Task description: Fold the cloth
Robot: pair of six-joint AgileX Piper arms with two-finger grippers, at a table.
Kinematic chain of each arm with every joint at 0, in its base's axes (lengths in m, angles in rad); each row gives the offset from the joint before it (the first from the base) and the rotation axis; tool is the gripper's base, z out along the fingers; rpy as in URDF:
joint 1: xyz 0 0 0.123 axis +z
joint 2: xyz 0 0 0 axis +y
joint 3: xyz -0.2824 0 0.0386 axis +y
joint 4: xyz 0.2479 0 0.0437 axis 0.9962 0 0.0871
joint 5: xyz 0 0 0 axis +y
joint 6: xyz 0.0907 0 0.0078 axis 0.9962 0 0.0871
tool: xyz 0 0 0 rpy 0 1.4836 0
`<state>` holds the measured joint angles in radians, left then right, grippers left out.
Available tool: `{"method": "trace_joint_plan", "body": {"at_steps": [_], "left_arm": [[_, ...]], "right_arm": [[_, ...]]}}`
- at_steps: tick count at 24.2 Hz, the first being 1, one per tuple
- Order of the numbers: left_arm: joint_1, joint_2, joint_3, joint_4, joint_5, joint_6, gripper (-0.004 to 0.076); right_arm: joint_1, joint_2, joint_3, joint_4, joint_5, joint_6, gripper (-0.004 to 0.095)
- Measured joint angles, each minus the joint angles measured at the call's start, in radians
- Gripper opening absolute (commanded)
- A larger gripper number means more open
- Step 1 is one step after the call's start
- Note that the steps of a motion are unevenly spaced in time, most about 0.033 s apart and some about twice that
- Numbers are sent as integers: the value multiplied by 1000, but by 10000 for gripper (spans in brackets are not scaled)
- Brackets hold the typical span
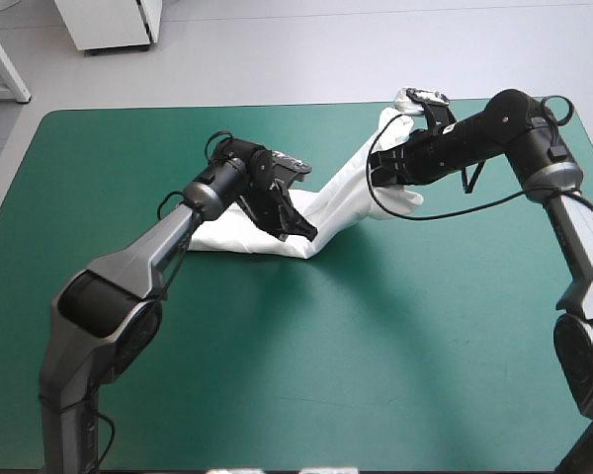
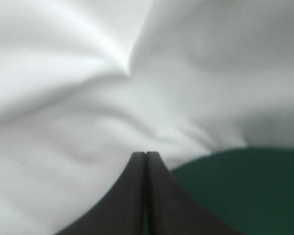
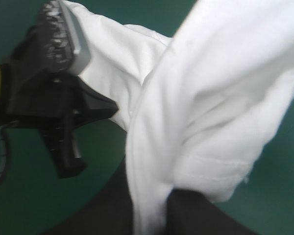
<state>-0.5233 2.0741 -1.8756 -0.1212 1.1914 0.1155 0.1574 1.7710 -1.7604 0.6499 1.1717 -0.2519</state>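
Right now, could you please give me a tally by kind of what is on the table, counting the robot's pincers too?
White T-shirt: 1
Black pincers: 2, the left pincer and the right pincer, only the right one shut on the T-shirt
Teal-green cover: 1
Total: 4

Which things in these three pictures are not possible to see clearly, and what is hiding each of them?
1. High view: part of the T-shirt lies behind the left arm; collar and sleeves cannot be told.
2. Left wrist view: the white cloth is blurred, so which part the shut left jaws point at is unclear.
3. Right wrist view: the draped cloth covers the right jaws' tips.
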Motion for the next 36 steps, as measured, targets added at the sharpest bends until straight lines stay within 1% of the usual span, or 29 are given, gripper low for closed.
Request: {"method": "trace_joint_plan", "body": {"at_steps": [3,4,8,9,10,11,14,15,16,18,20,23,28,30,33,36], "left_arm": [[19,-138,115,50,10,-11,-9],[44,-250,227,71,9,-13,-9],[124,-489,491,85,-2,-33,-9],[170,-627,631,93,0,-35,-9],[186,-685,683,98,0,-36,-9],[219,-830,796,100,4,-36,-9],[238,-1022,906,102,12,-39,-9],[240,-1107,934,102,15,-54,-9],[240,-1194,952,102,20,-85,-9],[240,-1314,972,102,45,-146,-9],[240,-1372,992,102,62,-168,-9],[240,-1381,1007,98,62,-192,-9],[240,-1381,1008,91,62,-202,-9],[240,-1381,1008,88,62,-202,-9],[240,-1381,1008,85,62,-202,-9],[240,-1381,1008,83,62,-202,-9]], "right_arm": [[0,-1,0,4,-7,-4,-13],[0,-1,0,16,-15,-12,-13],[11,-1,0,37,-49,-29,-13],[31,-1,0,37,-75,-40,-13],[47,-1,0,37,-88,-44,-13],[87,5,-3,38,-111,-49,-13],[155,36,-31,44,-140,-51,-13],[193,60,-54,45,-155,-52,-13],[225,90,-85,45,-167,-52,-13],[282,169,-177,48,-177,-52,-13],[331,255,-277,50,-178,-36,-13],[393,390,-418,52,-171,5,-13],[454,538,-548,52,-165,52,-8],[472,576,-575,52,-164,60,16],[494,616,-594,57,-166,63,105],[509,643,-596,106,-166,37,246]]}}
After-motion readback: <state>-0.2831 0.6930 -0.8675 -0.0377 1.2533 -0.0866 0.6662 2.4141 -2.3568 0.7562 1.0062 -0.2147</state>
